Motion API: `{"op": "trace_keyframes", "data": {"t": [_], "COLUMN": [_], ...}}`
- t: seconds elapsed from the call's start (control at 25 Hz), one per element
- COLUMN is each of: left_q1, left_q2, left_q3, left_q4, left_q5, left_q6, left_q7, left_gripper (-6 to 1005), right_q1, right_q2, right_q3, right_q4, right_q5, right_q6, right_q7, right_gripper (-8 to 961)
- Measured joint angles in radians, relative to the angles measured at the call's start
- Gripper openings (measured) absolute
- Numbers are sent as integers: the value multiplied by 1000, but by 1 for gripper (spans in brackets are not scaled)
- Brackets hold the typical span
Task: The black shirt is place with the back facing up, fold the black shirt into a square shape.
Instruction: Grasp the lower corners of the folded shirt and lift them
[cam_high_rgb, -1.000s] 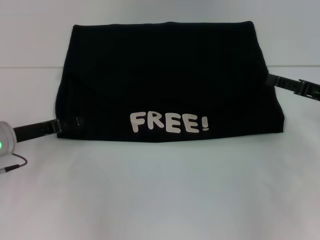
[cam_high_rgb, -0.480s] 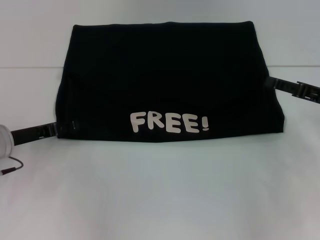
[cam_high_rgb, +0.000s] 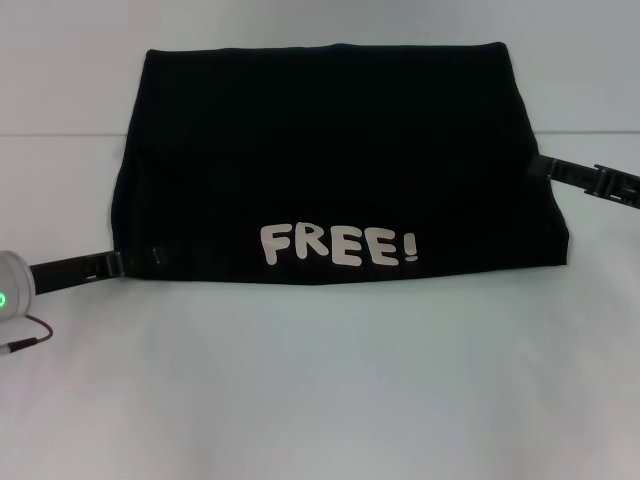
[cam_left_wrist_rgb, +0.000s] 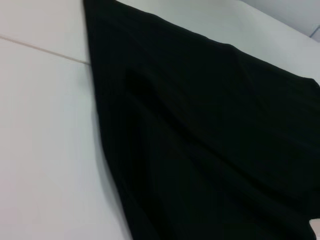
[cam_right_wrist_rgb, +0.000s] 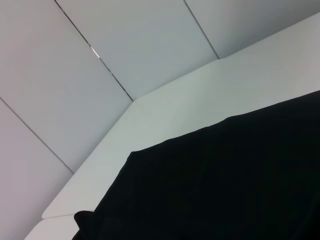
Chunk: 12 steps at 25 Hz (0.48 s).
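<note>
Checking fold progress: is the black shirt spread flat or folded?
Folded: the black shirt is a compact sleeveless block, its FREE! lettering facing up.

My left gripper (cam_high_rgb: 128, 262) is slim black off a silver wrist with green light (cam_high_rgb: 3, 298) and thin cable (cam_high_rgb: 28, 338); right gripper (cam_high_rgb: 545, 166) black too.

Black shirt (cam_left_wrist_rgb: 210, 145): dark fabric with soft folds, folded, filling most of the left wrist view. White counter (cam_left_wrist_rgb: 45, 150): bare beside the shirt's edge, crossed by one thin seam line.
</note>
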Motion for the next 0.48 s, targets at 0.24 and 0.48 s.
{"op": "trace_keyframes", "data": {"t": [0.24,0.48], "left_q1": [-6,-14], "left_q2": [1,4], "left_q3": [3,3], "left_q4": [-1,-2], "left_q5": [1,42], "left_q6": [9,-17], "left_q7": [32,33], "left_gripper": [766,596], "right_q1": [0,0], "right_q2": [0,1], "right_q3": [0,0], "right_q4": [-1,-10], "right_q5": [2,1], "right_q6": [-1,-1], "right_q7": [-4,-5], "right_gripper": [681,682]}}
